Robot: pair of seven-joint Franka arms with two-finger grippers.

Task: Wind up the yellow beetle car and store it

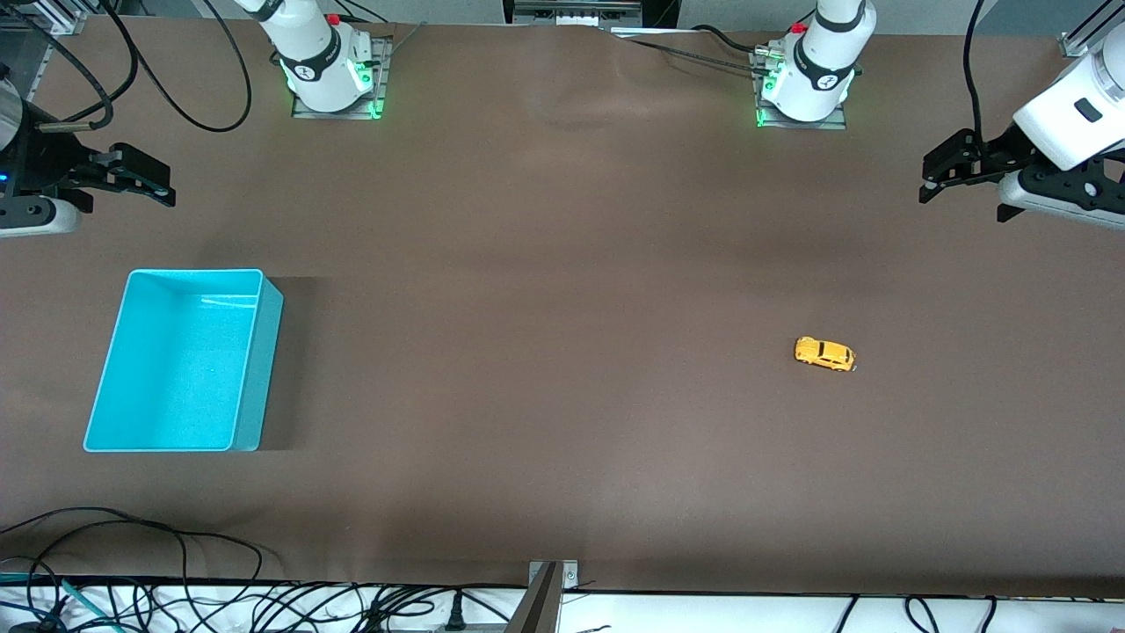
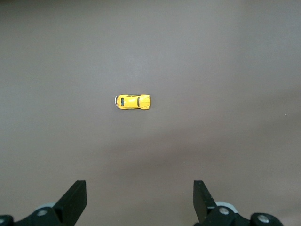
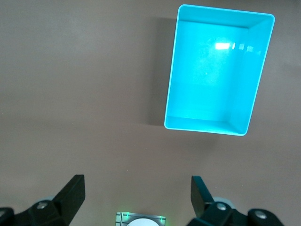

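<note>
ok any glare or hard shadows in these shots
Front view: the open turquoise plastic bin throws a dark shadow onto the brown table toward the left arm's end. Right wrist view: a white glare patch sits on the bin's floor. Left wrist view: the tiny yellow beetle toy car looks sharp, with hardly any shadow.

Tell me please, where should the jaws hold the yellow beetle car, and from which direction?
Probably across its two long sides, coming straight down from above. The yellow beetle car stands on its wheels on the bare table, its narrow width fits between the jaws, and nothing crowds it.
</note>
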